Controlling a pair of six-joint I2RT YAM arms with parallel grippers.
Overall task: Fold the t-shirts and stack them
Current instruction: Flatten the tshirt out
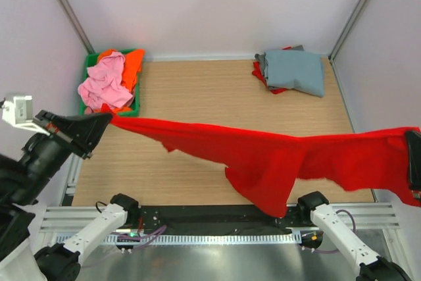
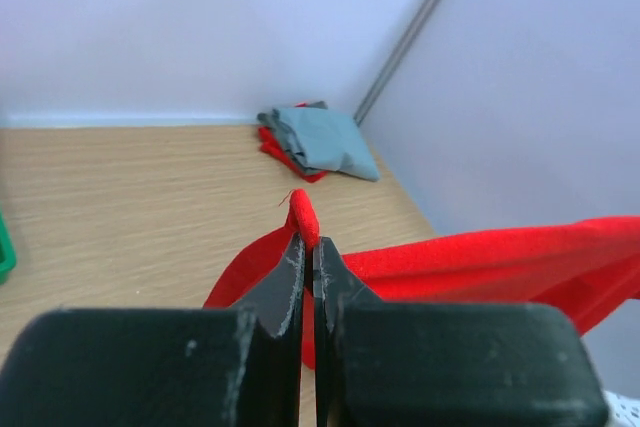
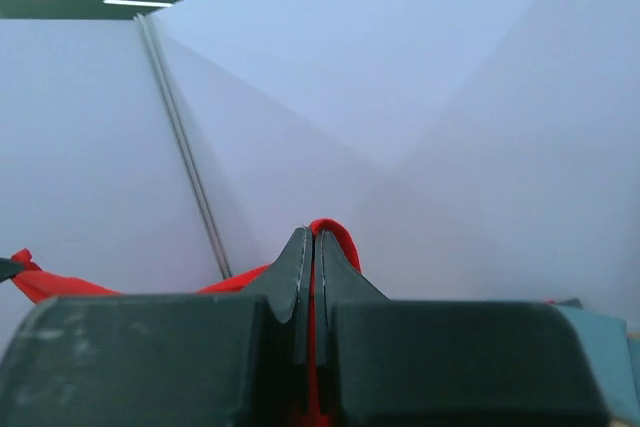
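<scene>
Bright red cloth t-shirt (image 1: 263, 156) is held in the air, stretched left to right over the near half of the wooden table (image 1: 197, 90). A slack fold sags toward the near edge.

Left gripper (image 2: 308, 242): jaws pressed together on a pinch of the red cloth's left end. Right gripper (image 3: 308, 237): likewise clamped on a red edge, at the far right.

Progress, as judged: a folded grey-blue t-shirt (image 1: 296, 70) lies at the far right on a second red garment (image 1: 258, 74), so a stack of two is begun. A pink t-shirt (image 1: 105, 83) and an orange t-shirt (image 1: 131, 67) lie crumpled in the green plastic bin (image 1: 135, 106) at the far left, unfolded. The held shirt is not yet laid flat or folded.

Views: the full span of cloth and the bin's contents are shown only from above. Each pinch is seen closely only by its own wrist camera. The stack is also caught by the left wrist; mostly bare wall is shown by the right.
</scene>
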